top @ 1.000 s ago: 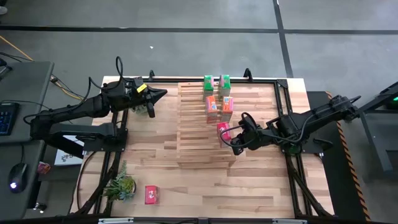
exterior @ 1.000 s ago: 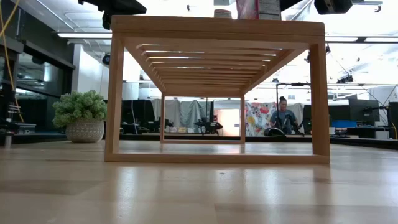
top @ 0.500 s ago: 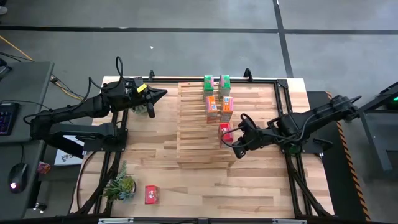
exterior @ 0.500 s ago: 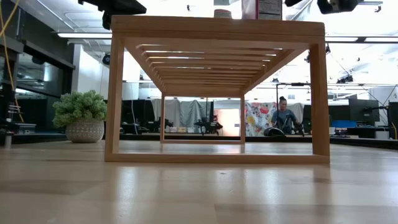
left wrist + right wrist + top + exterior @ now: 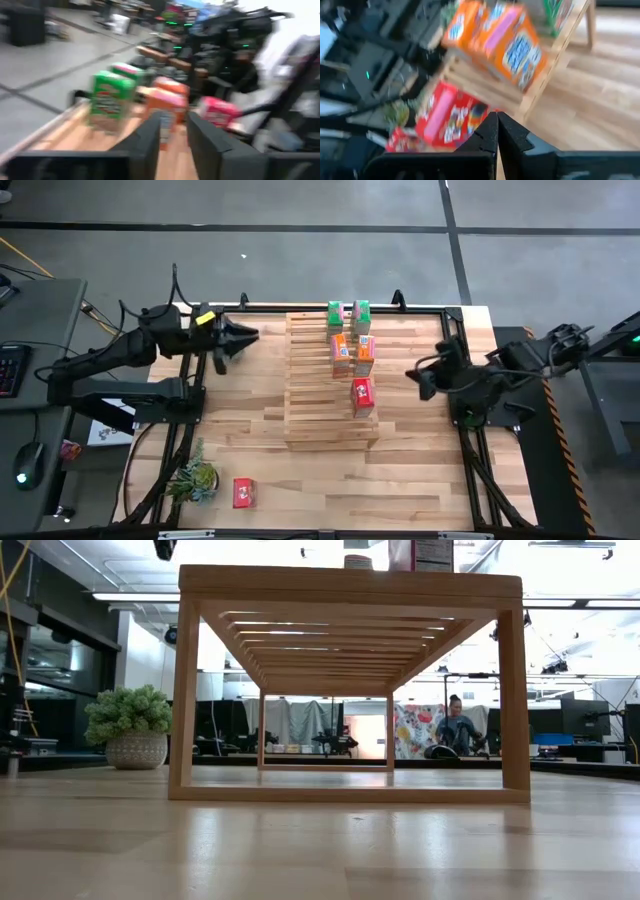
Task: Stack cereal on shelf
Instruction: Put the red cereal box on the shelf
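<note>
The pale slatted shelf stands mid-table and fills the low view. On its top stand two green boxes, two orange boxes and one red box. The second red box lies on the tabletop near the near edge. My left gripper hovers open left of the shelf's far end; its wrist view faces the boxes. My right gripper is shut, right of the shelf and apart from the red box.
One potted plant sits at the near left corner beside the loose red box; another stands left of the shelf under my left arm. Bare tabletop lies near and right of the shelf. A person sits far behind.
My right gripper has drawn back from the red box toward the table's right edge, and the box stays standing on the shelf top. My left arm has pulled back a little toward the table's left edge.
</note>
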You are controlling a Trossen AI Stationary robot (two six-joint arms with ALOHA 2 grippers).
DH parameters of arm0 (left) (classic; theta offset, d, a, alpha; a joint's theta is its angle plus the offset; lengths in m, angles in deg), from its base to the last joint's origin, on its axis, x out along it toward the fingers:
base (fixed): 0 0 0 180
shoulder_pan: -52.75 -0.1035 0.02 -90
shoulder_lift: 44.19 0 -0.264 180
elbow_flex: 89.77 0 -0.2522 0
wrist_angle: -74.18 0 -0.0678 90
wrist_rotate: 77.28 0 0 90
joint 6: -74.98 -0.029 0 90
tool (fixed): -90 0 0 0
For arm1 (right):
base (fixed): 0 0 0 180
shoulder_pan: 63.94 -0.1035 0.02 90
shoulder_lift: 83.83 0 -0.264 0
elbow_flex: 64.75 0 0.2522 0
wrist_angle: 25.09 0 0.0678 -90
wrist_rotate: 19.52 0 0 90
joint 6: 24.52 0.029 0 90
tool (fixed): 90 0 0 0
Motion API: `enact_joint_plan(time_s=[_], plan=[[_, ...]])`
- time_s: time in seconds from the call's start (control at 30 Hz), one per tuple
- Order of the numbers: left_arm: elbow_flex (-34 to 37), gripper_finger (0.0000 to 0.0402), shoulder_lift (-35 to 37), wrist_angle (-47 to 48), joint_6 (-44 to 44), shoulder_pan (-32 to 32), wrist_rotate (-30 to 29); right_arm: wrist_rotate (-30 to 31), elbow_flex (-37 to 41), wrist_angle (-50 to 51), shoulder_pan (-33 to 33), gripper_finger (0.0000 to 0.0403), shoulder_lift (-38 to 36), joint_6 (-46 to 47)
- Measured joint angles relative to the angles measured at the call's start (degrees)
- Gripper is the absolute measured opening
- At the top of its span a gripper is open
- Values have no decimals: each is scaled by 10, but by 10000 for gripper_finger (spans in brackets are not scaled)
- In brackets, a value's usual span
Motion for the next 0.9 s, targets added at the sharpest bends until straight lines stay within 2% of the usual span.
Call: enact_joint_plan(time_s=[0.13,0.23,0.37,0.5,0.63,0.77,0.83,0.9], plan=[[-1,150,0,-43,55,17,60,48,0,0,0,0,-16,0],[-2,201,-8,-65,90,28,56,79,0,1,1,0,-17,1],[-1,256,-23,-63,93,30,56,96,0,2,1,0,-14,5],[-1,288,-44,-91,94,29,61,106,0,4,1,0,-11,26],[-21,295,-62,-92,135,29,87,106,0,4,6,0,-11,27],[-98,296,-80,15,186,44,115,106,0,6,17,0,-11,22],[-157,296,-97,131,188,71,109,104,0,11,21,0,-12,21],[-214,296,-118,261,207,111,74,96,0,19,24,0,-11,21]])
